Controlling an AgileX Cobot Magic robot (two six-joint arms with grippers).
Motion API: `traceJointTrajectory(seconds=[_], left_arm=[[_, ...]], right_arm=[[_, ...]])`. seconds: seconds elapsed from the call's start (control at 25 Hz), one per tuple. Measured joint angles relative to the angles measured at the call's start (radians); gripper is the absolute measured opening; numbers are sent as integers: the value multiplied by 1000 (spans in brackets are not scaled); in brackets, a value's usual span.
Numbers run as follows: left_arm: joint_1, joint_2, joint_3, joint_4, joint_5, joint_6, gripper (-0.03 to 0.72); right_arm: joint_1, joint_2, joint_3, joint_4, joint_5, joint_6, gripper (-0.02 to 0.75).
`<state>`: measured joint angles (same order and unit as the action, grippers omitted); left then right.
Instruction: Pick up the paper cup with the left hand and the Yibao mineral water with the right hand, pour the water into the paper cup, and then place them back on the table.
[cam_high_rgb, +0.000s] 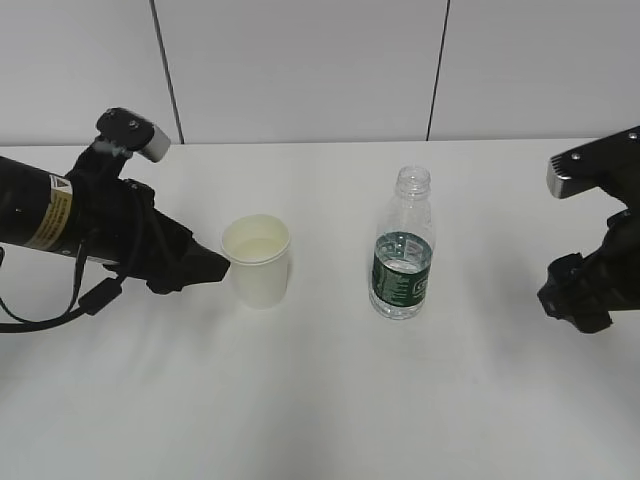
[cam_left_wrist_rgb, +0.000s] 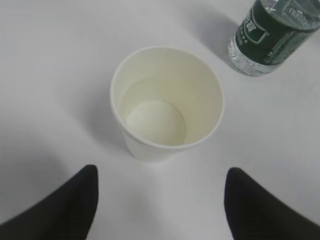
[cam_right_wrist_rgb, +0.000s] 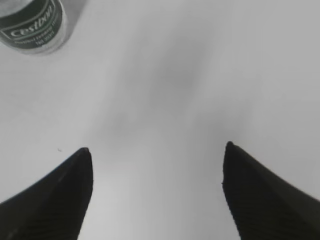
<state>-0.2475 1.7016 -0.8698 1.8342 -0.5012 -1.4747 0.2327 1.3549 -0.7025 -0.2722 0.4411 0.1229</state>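
The cream-white paper cup (cam_high_rgb: 257, 260) stands upright on the white table (cam_high_rgb: 320, 400), left of centre; in the left wrist view the cup (cam_left_wrist_rgb: 166, 102) holds a little clear water. The Yibao bottle (cam_high_rgb: 404, 247), uncapped, with a green label and partly filled, stands upright right of the cup; it also shows in the left wrist view (cam_left_wrist_rgb: 272, 35) and the right wrist view (cam_right_wrist_rgb: 34, 25). My left gripper (cam_high_rgb: 215, 268) is open, its tips just short of the cup, holding nothing (cam_left_wrist_rgb: 160, 172). My right gripper (cam_high_rgb: 560, 300) is open and empty (cam_right_wrist_rgb: 157, 150), well right of the bottle.
A white panelled wall (cam_high_rgb: 300, 70) with dark seams runs behind the table's far edge. A black cable (cam_high_rgb: 60, 300) hangs under the left arm.
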Motion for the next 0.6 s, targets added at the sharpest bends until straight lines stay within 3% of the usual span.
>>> traceJointTrajectory(seconds=[0.12, 0.28, 0.48, 0.6], left_arm=[[0, 0, 0, 0, 0, 0, 521], [0, 0, 0, 1, 0, 0, 521], [0, 0, 0, 1, 1, 0, 521], [0, 0, 0, 1, 1, 0, 521]], right_arm=[[0, 0, -37, 33, 131, -55, 594], [0, -30, -42, 184, 278, -210, 594], [0, -160, -42, 390, 349, -431, 594], [0, -256, -42, 423, 415, -463, 594]])
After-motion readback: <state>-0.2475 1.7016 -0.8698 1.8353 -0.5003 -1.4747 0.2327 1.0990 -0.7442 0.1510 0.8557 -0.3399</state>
